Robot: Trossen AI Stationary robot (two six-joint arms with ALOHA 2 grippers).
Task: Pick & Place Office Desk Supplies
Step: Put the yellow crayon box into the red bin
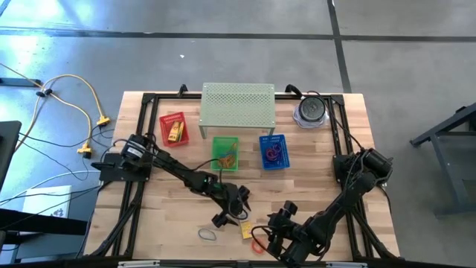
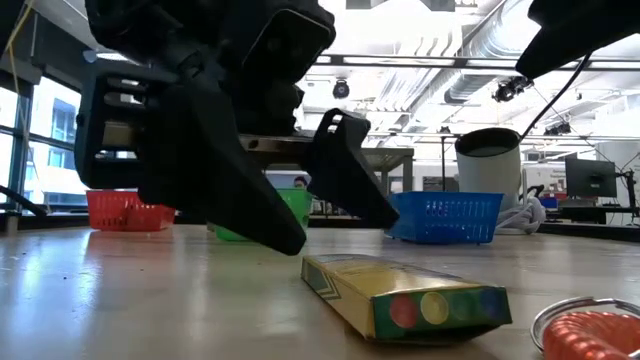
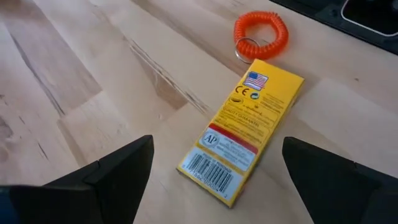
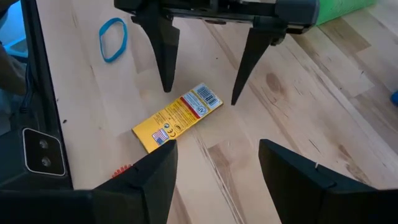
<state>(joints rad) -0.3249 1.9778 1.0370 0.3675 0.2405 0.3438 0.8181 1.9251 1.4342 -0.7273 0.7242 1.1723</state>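
A yellow packet [image 1: 245,228] lies flat on the table near its front edge, barcode side up [image 3: 242,134]. My left gripper [image 1: 229,216] hovers open just over it, slanting down. In the right wrist view its two fingers [image 4: 165,56] stand on either side of the packet's barcode end [image 4: 202,96] without touching it. An orange coil loop [image 3: 261,34] lies just past the packet's other end. A blue-grey loop [image 1: 207,234] lies to the packet's left. My right gripper [image 1: 274,234] waits open to the packet's right, pointing at it.
Red [image 1: 173,128], green [image 1: 225,152] and blue [image 1: 273,151] mesh baskets stand in a row mid-table, with small items in them. Behind them is a pale green perforated shelf [image 1: 238,104], and a round container [image 1: 311,110] stands at the far right.
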